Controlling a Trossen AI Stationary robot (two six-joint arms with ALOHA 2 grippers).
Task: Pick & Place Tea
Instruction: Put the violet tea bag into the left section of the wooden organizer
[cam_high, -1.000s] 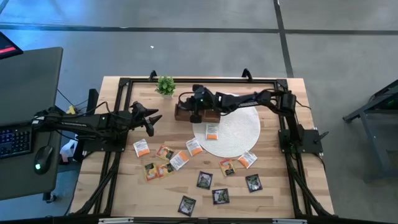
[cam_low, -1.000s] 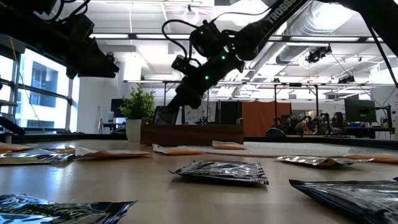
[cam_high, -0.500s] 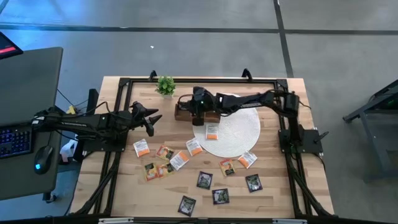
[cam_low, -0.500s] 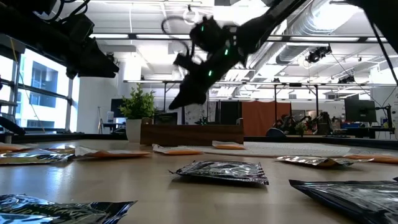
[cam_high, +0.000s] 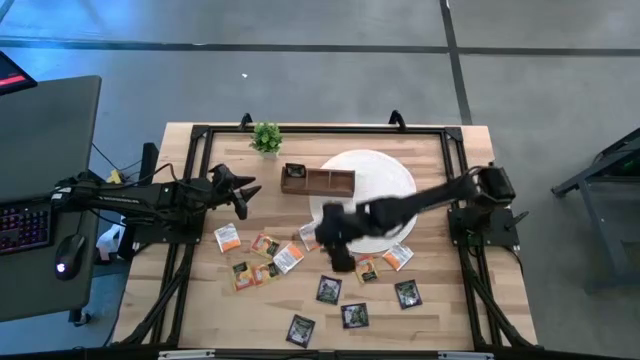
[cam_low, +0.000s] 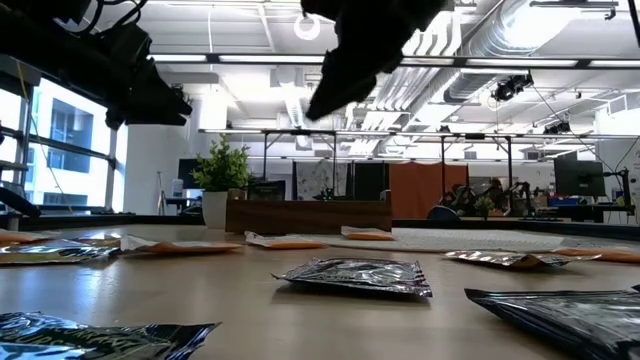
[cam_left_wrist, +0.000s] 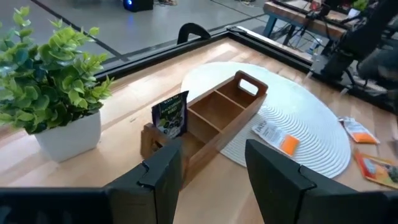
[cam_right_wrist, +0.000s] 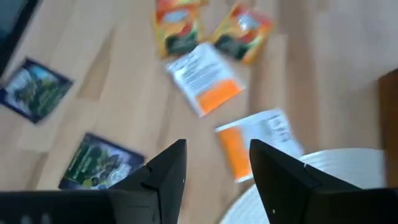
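Note:
Tea sachets lie flat and scattered on the wooden table: black ones, white-and-orange ones and yellow-brown ones. One black sachet stands on edge in the end compartment of the wooden tray. My right gripper hangs open above the sachets by the white mat's near-left edge. Its wrist view shows a white-and-orange sachet and a black one beyond the open gripper. My left gripper waits open, left of the tray, holding nothing.
A small potted plant stands at the far edge, just left of the tray. One white-and-orange sachet rests on the mat. A black frame runs round the table. A desk with keyboard and mouse stands beyond the left edge.
My right gripper has let go of the black sachet, which stays standing in the tray's end compartment. It rose clear of the tray, then swung quickly toward the table's near edge and now hangs over the scattered sachets beside the mat.

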